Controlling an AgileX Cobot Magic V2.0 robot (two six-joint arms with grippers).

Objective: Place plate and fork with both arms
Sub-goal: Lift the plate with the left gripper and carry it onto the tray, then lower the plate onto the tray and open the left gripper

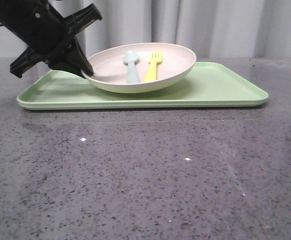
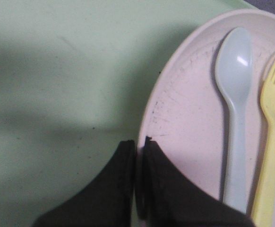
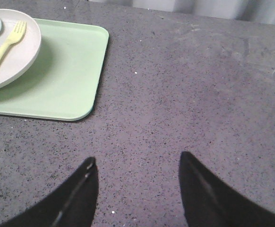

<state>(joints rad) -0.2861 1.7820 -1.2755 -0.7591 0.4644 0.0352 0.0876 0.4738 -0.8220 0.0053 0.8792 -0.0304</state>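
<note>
Left gripper [image 2: 136,146] pinched on plate [image 1: 165,70] rim; right gripper [image 3: 135,163] partly open over bare table [image 3: 199,85].

Plate tipped up at its far side, held just above green tray [image 1: 220,90]. Inside, yellow fork [image 1: 154,64] lying just beside pale blue spoon [image 1: 131,65], tines pointing away.

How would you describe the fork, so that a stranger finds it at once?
On the grey table lies a light green tray, and just above it is a cream plate. Two utensils lie inside the plate: the fork is the bright yellow one with tines, beside a pale blue spoon.
</note>
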